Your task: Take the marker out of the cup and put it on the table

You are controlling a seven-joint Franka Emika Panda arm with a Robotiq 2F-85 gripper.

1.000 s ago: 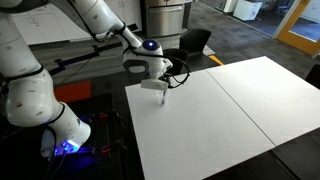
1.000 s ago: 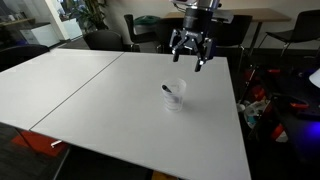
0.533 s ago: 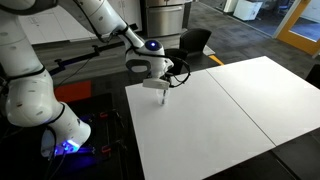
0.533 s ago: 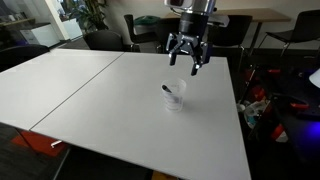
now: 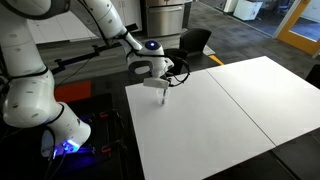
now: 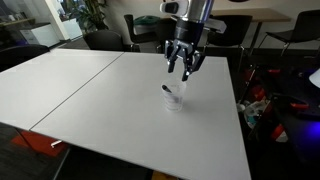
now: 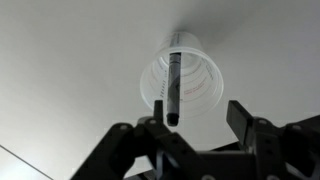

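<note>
Wrist view, entry 1, jaws: I log the gripper (image 7: 195, 122) spread wide, its 2 fingers well apart, nothing held between them.

Entry 2, marker (image 7: 172, 88): dark stick in the cup, running from 12 o'clock to 6 o'clock across the mouth. Its near end lies close to the finger on the 9 o'clock side of the gap. I see no contact.

Entry 3, cup (image 7: 207, 92): translucent, upright on the table (image 7: 70, 70), at 12 o'clock of the jaws.

Entry 4, change: in an exterior view the gripper (image 6: 184, 68) has come down over the last 1 second and slid from 1 o'clock of the cup (image 6: 174, 98) toward 12 o'clock. It now hangs just above the marker (image 6: 168, 89). In an exterior view the gripper (image 5: 158, 88) leaves the cup in sight.

Entry 5, meaning: I judge the approach nearly done and the jaws already closing. The marker sits off-centre in the gap, so I would shift toward 9 o'clock, lower, then finish closing.
</note>
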